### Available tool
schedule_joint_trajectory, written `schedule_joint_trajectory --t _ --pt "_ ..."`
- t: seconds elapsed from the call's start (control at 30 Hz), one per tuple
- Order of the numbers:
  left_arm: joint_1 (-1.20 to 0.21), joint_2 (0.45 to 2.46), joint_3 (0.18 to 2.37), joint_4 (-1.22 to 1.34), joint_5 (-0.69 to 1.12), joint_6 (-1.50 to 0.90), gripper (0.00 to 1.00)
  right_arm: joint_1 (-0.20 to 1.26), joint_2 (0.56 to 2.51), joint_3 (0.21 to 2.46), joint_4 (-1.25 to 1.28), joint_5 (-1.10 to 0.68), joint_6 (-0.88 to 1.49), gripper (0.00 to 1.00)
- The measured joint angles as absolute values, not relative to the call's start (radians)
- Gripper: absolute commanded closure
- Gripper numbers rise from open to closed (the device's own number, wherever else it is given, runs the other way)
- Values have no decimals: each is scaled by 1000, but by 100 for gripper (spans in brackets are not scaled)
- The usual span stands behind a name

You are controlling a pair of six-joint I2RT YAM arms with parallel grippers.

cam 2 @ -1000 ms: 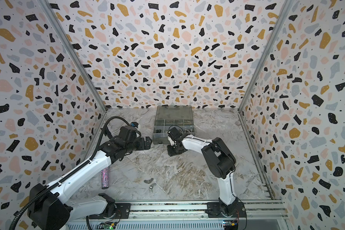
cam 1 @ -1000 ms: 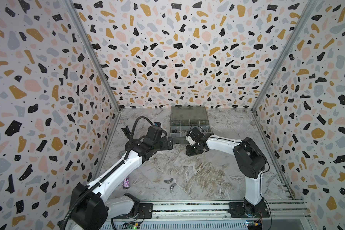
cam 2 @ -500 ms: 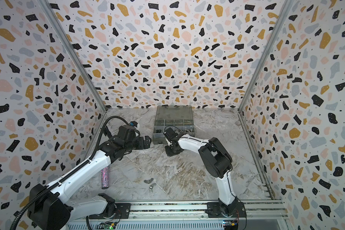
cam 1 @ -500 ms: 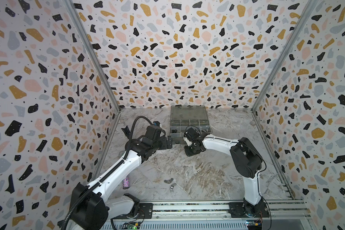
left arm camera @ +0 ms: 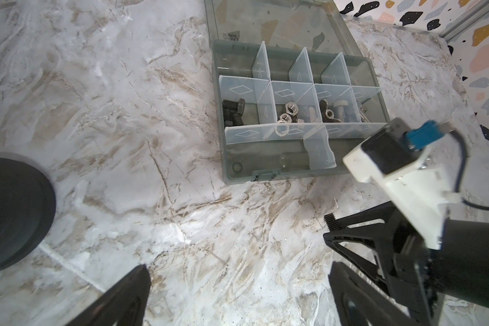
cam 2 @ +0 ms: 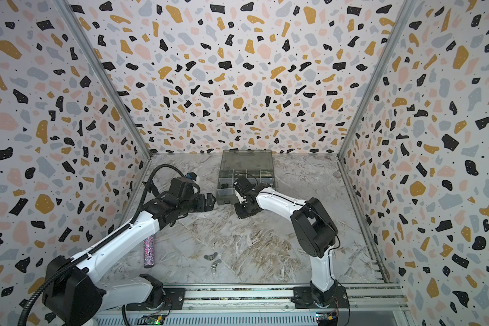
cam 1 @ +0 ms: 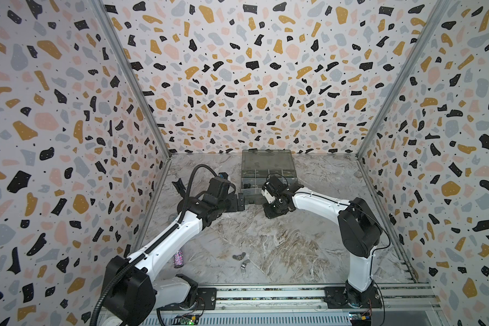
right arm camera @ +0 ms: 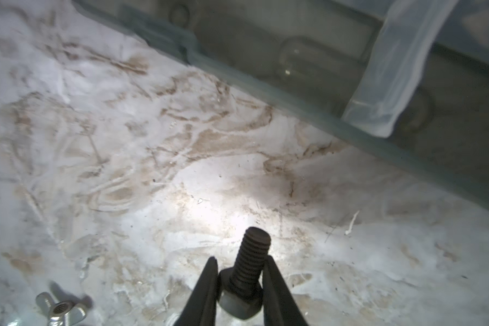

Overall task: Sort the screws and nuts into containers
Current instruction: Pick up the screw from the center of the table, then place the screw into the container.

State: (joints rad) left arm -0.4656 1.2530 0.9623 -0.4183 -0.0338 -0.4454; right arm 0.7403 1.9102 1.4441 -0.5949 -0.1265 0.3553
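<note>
The right gripper (right arm camera: 240, 261) is holding a black screw (right arm camera: 253, 242), low over the bench (right arm camera: 124, 169) beside the box (left arm camera: 266, 172) near the back edge; sorting it in likely follows. The left gripper (cam 1: 241, 201) gapes empty.

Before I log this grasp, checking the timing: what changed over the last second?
The right gripper kept hold of a black screw just in front of the box, barely shifting. The left gripper stayed open by the box, and the two wing nuts stayed on the table.
</note>
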Motion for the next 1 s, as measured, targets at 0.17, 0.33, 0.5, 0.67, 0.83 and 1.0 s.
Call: schedule_joint_trajectory --t 0.17,0.33,0.5,0.67,0.83,1.0 --pt "-466 1264 970 -419 -35 -445 0 716 1869 1473 -597 -145 345 74" --pt "-465 1288 991 -421 -35 -445 0 694 1865 1496 -601 -163 334 74" --pt "-463 1303 1015 -427 -41 -444 0 681 1866 1529 -613 -172 322 74" --pt "-455 1308 1029 -443 -50 -438 0 673 1892 1610 -617 -186 306 74" --pt "-445 1315 1036 -458 -59 -430 0 668 1967 1709 -614 -210 300 74" --pt "-427 1319 1049 -476 -65 -421 1 663 2066 1804 -615 -238 296 74"
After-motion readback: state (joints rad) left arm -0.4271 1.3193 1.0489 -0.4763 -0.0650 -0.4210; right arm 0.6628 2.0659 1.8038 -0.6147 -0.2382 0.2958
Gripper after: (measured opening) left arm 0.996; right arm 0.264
